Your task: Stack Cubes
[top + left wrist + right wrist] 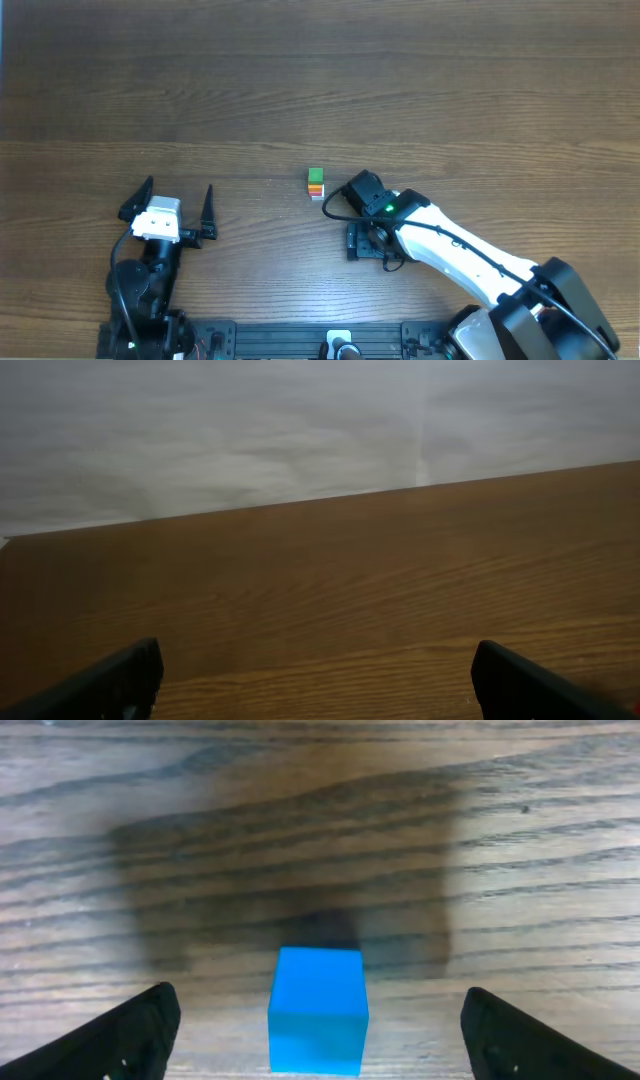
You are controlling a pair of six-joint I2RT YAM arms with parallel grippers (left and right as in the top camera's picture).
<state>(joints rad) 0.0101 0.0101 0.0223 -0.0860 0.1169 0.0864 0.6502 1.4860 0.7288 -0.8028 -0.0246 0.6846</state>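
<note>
Right pincer [320,1003] spread wide, gripping nothing. Blue cube [318,1020] sits on the wooden table [320,80] midway between its fingers, touching neither. Short stack [316,184], green cube [316,175] on top, stands near this pincer. Left pincer [180,187] also open, empty, well apart from the stack.

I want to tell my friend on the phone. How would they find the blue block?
Start at the wooden table and find the right gripper, open and facing down at the wood. The blue cube sits on the table below the gap between its fingers. Unlike the small stack nearby with green on top, it is blue and stands alone.
</note>
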